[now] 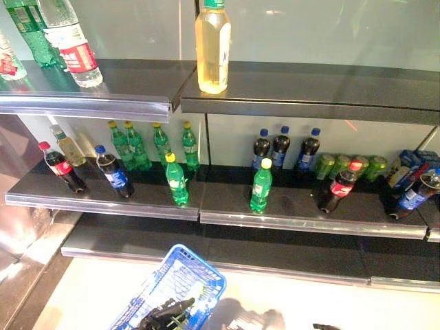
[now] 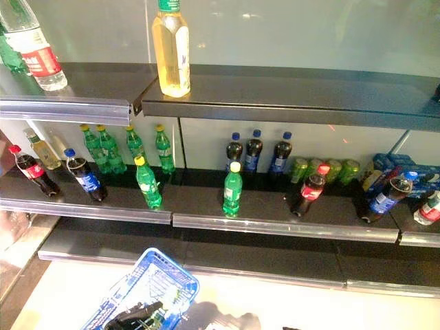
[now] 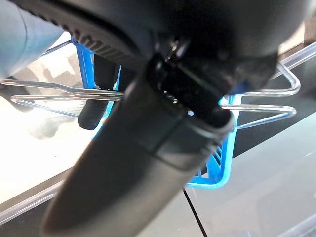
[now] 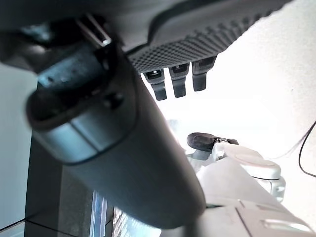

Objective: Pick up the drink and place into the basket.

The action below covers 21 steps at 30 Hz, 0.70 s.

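The left hand (image 1: 163,314) has its dark fingers curled round the wire handle of the blue basket (image 1: 180,278), so the basket hangs low in front of the shelves with its open mouth up, ready to receive a bottle; the left wrist view shows the blue mesh and the thin metal handle (image 3: 256,94) wires running right past the hand. The right hand (image 4: 177,81) holds nothing: in its own wrist view the fingers hang straight and relaxed over pale floor, well below the shelves, which leaves it free for the picking. No drink is in either hand yet, and whether the basket already holds anything cannot be told. The drinks all stand on the shelves. Nearest the front edge of the middle shelf (image 1: 295,220) are two green bottles with yellow caps, one (image 1: 177,180) left of the shelf joint and one (image 1: 260,186) just right of it, each standing apart from the rows behind and so easy to close a hand around. Behind them stand a row of green bottles (image 1: 148,144) and three dark bottles with blue caps (image 1: 280,148); a cola bottle with a red cap (image 1: 339,187) leans further right. On the top shelf a tall yellow drink (image 1: 212,47) stands alone at the joint. The pick has most likely not begun.
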Motion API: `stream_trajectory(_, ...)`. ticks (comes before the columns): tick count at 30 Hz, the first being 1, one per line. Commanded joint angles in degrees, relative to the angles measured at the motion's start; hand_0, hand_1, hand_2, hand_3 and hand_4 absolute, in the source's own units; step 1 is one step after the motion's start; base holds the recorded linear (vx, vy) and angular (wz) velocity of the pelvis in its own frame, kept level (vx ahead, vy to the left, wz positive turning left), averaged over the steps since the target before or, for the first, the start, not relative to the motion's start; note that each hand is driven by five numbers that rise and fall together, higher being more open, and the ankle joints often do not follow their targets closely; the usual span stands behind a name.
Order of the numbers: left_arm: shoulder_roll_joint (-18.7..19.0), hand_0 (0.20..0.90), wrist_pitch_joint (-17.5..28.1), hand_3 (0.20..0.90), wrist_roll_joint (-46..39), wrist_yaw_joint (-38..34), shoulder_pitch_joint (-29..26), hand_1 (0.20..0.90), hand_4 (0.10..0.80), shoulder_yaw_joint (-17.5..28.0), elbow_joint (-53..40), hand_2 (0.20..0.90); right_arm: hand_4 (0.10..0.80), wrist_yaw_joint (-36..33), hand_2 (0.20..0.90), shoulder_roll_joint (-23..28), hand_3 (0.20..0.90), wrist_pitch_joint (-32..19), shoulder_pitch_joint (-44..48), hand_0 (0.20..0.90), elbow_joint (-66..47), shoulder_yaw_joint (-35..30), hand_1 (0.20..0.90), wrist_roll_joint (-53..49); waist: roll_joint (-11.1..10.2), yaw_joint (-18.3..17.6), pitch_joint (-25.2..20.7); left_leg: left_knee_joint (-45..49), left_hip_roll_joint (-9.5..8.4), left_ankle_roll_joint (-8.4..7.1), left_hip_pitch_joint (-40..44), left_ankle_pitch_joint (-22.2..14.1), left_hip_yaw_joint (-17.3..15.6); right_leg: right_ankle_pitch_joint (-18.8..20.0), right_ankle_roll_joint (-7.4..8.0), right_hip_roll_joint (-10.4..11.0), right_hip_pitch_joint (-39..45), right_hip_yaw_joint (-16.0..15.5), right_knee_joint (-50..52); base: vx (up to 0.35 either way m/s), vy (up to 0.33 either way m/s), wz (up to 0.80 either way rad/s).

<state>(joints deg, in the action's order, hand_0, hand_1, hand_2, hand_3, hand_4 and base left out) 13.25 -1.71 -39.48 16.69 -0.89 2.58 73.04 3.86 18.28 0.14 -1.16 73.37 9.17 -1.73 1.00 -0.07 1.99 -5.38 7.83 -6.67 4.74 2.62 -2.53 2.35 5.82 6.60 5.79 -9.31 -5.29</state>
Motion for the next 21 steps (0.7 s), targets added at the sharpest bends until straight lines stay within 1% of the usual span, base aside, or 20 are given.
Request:
stream_trajectory(1,4.04,0.300,0.67,0.200,-1.60,0.97,-3.56,0.300,0.100,-2.73,0.09,0.300,0.800,-1.11,0.900,1.79,0.900,-0.07,4.61,0.900,2.27,1.22,0.900,-1.29,-0.55,1.84,4.27,0.38,-2.29,2.23,-4.01,-1.67,-2.34,0.51,2.58,2.55,-3.65,-0.44,1.51,-0.201,0.012,-0.02)
stream_trajectory(3,3.64,0.300,0.81,0.200,-2.10,0.41,-5.09,0.300,0.100,-3.67,-0.11,0.300,0.800,-1.59,0.900,1.98,0.900,-0.40,5.62,0.900,2.07,1.54,0.900,-2.26,-0.53,1.90,6.69,0.38,-2.10,2.18,-7.56,-0.29,-2.05,1.56,2.32,2.14,-7.10,-0.70,1.48,-0.224,-0.013,0.02)
stream_trajectory(5,3.48,0.300,1.07,0.200,-2.52,0.18,-6.18,0.300,0.100,-4.17,-0.14,0.300,0.800,-1.91,0.900,2.19,0.900,-0.73,6.44,0.900,1.93,1.75,0.900,-3.27,-0.53,1.82,8.26,0.38,-2.22,2.23,-9.39,0.30,-1.76,2.20,2.15,1.86,-8.88,-0.62,1.28,-0.206,-0.015,0.07)
stream_trajectory(6,3.31,0.300,1.54,0.200,-3.34,0.03,-7.27,0.300,0.100,-4.62,-0.23,0.300,0.800,-1.88,0.900,2.42,0.900,-1.14,7.35,0.900,1.87,1.78,0.900,-3.50,-0.45,1.59,9.99,0.38,-2.41,2.24,-11.24,0.95,-1.56,2.96,2.04,1.54,-10.84,-0.28,0.98,-0.214,0.000,0.07)
stream_trajectory(10,3.44,0.300,2.09,0.200,-7.48,0.40,-10.18,0.300,0.100,-6.11,-1.96,0.300,0.800,-2.41,0.900,3.49,0.900,-1.90,9.63,0.900,0.82,2.74,0.900,-4.46,-0.19,1.01,13.76,0.38,-3.44,2.56,-15.08,1.85,-1.24,4.64,1.92,1.34,-15.24,1.37,0.44,-0.173,0.022,-0.01)
stream_trajectory(12,3.50,0.300,2.77,0.200,-9.69,1.04,-11.54,0.300,0.100,-7.19,-2.49,0.300,0.800,-2.76,0.900,4.01,0.900,-2.95,10.57,0.900,0.63,2.89,0.900,-5.78,-0.04,0.84,15.46,0.38,-3.98,2.61,-16.63,2.70,-0.23,5.04,1.89,1.42,-17.27,2.50,0.71,-0.150,0.009,-0.02)
stream_trajectory(13,3.40,0.300,2.97,0.200,-10.93,1.06,-12.20,0.300,0.100,-7.62,-3.00,0.300,0.800,-2.69,0.900,4.52,0.900,-3.61,11.36,0.900,0.36,2.94,0.900,-6.25,0.16,0.71,16.48,0.38,-4.06,2.58,-17.01,3.09,0.16,4.73,1.87,1.62,-18.38,3.10,1.90,-0.132,0.014,-0.01)
stream_trajectory(15,3.38,0.300,3.17,0.200,-11.80,0.85,-12.69,0.300,0.100,-8.15,-3.82,0.300,0.800,-2.79,0.900,4.86,0.900,-4.28,12.15,0.900,-0.25,3.23,0.900,-6.90,0.31,0.78,17.57,1.79,-4.36,2.64,-18.17,3.14,0.62,3.85,1.47,1.75,-19.72,3.19,4.25,-0.136,0.001,0.00)
stream_trajectory(17,3.85,0.300,3.28,0.200,-12.76,0.83,-14.07,0.300,0.100,-8.85,-4.16,0.300,0.800,-3.09,0.900,5.29,0.900,-5.26,13.59,0.900,-1.03,3.74,0.900,-7.85,0.27,0.79,18.88,7.30,-5.01,2.70,-21.55,1.76,1.37,2.14,1.05,2.07,-22.73,3.15,9.29,-0.182,-0.028,0.06)
stream_trajectory(19,4.08,0.300,3.07,0.200,-13.20,0.46,-15.20,0.300,0.100,-9.18,-4.26,0.300,0.800,-3.69,0.900,5.54,0.900,-5.88,14.64,0.900,-1.49,3.97,0.900,-9.43,0.00,0.94,19.47,13.23,-5.63,2.84,-24.83,-0.02,2.18,0.39,0.73,2.86,-25.33,2.71,14.11,-0.132,-0.043,0.17)
stream_trajectory(21,4.28,0.300,2.84,0.200,-13.10,-0.23,-15.46,0.300,0.100,-9.12,-4.73,0.300,0.800,-4.39,0.900,5.78,0.900,-6.34,15.31,0.900,-2.48,3.93,0.900,-10.11,-0.33,0.97,19.80,18.58,-5.94,3.08,-27.71,-1.79,2.61,-0.89,0.71,3.68,-27.82,2.68,18.22,-0.102,-0.029,0.20)
